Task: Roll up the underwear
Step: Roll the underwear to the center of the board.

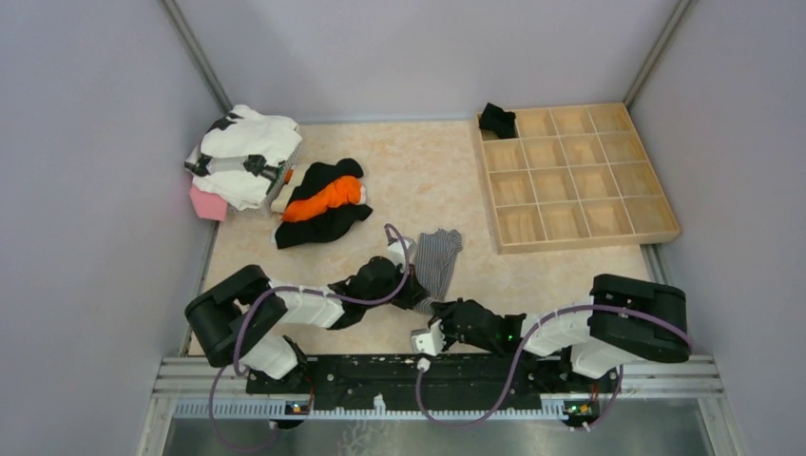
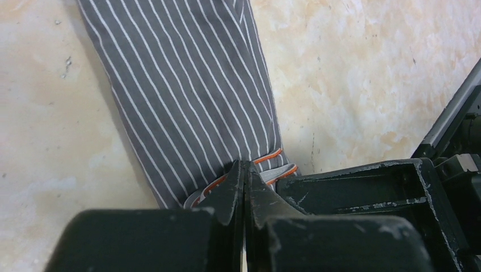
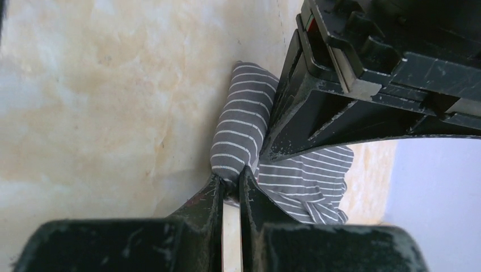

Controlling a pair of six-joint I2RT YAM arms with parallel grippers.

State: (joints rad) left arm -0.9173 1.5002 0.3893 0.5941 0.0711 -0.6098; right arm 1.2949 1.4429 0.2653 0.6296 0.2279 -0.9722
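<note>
The left jaws are pressed tight on the orange-edged end of the grey striped underwear (image 2: 187, 90). The right jaws pinch its rolled-up end, which the right wrist view shows best. From the top, it lies by the middle of the near edge of the table (image 1: 418, 180). Only that view shows the black underwear (image 1: 496, 119), in the far left box of the wooden tray (image 1: 589, 239) by the far right corner.
</note>
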